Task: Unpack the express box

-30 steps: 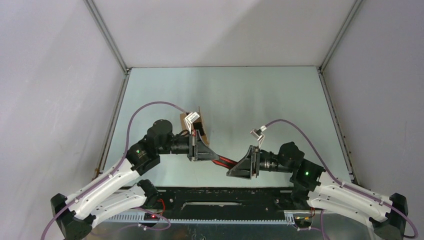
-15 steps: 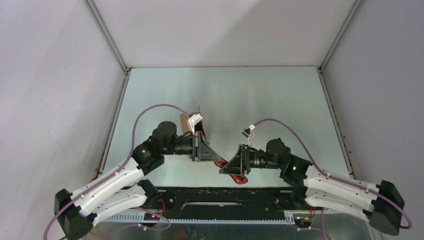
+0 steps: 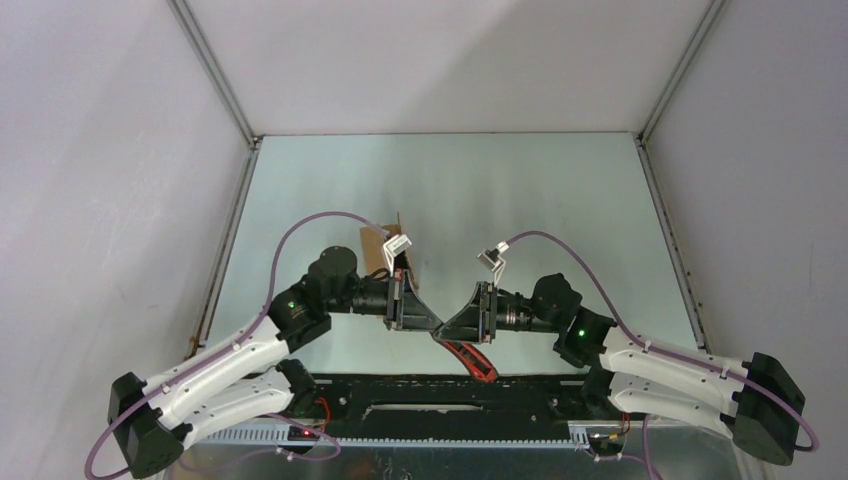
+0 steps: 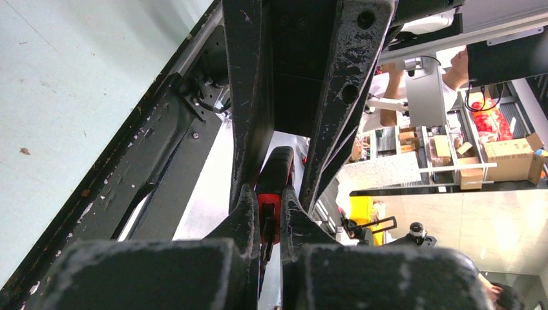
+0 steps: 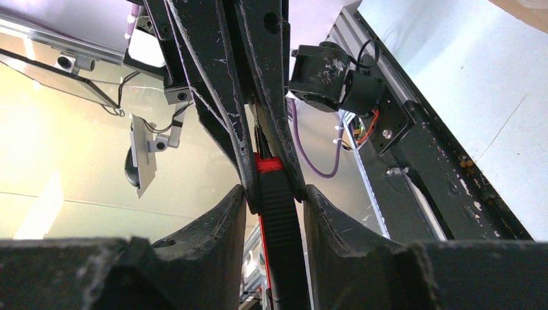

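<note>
The 2 grippers meet tip to tip near the front middle of the pale green table, above the black base rail. The left gripper is clamped tight on a red-and-black utility knife; its wrist view shows both fingers pressed against the knife's red part. In the top view the knife slants away from the tips toward 4 o'clock, over the rail's edge. The right gripper has its jaws close on either side of the knife's black handle, as its wrist view shows, but I cannot tell whether they press it. The express box sits at about 11 o'clock from the tips, just behind the left wrist, with a flap standing up; neither gripper touches it.
</note>
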`<action>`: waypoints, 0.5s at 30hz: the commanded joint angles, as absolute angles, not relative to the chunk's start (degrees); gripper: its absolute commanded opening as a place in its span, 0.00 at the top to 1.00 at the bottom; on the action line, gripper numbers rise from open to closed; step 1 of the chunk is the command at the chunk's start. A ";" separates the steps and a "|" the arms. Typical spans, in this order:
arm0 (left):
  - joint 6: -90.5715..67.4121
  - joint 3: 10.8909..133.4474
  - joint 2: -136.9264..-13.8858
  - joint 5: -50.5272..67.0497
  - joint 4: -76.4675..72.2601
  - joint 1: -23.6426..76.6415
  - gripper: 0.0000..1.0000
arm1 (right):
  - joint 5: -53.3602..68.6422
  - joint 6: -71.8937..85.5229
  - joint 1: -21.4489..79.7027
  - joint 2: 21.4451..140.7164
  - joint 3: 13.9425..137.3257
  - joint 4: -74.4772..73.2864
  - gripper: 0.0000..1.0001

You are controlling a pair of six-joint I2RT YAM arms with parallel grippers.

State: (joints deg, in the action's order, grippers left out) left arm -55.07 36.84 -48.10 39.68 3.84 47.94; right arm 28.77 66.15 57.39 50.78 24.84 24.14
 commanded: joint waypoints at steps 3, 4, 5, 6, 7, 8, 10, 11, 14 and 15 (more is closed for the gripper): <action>-55.79 37.79 -48.01 38.28 0.28 48.02 1.00 | 31.55 66.76 58.58 49.95 26.36 28.93 0.72; -55.81 37.90 -48.11 38.05 0.31 47.93 1.00 | 31.77 66.83 58.81 49.80 26.17 29.00 0.72; -55.85 38.08 -48.22 37.87 0.42 47.84 1.00 | 31.88 66.88 59.06 49.63 25.86 29.07 0.72; -55.89 38.20 -48.42 37.76 0.45 47.63 1.00 | 32.09 67.00 59.32 49.51 25.63 29.31 0.71; -55.78 38.35 -48.47 37.62 0.48 47.48 1.00 | 32.18 67.08 59.57 49.37 25.35 29.35 0.69; -55.81 38.47 -48.59 37.63 0.40 47.35 1.00 | 32.20 67.06 59.80 49.14 25.05 29.27 0.67; -55.85 38.78 -48.82 37.90 0.30 47.26 1.00 | 31.80 67.26 59.95 48.53 24.32 29.20 0.65; -55.82 38.98 -48.95 37.96 0.27 47.26 1.00 | 31.74 67.44 59.90 48.33 23.95 29.45 0.65; -55.64 39.48 -49.29 38.33 0.35 47.02 1.00 | 32.99 67.54 59.90 48.33 23.80 30.55 0.65; -55.63 39.65 -49.52 38.37 0.32 46.94 1.00 | 32.99 67.63 59.89 48.31 23.78 30.55 0.65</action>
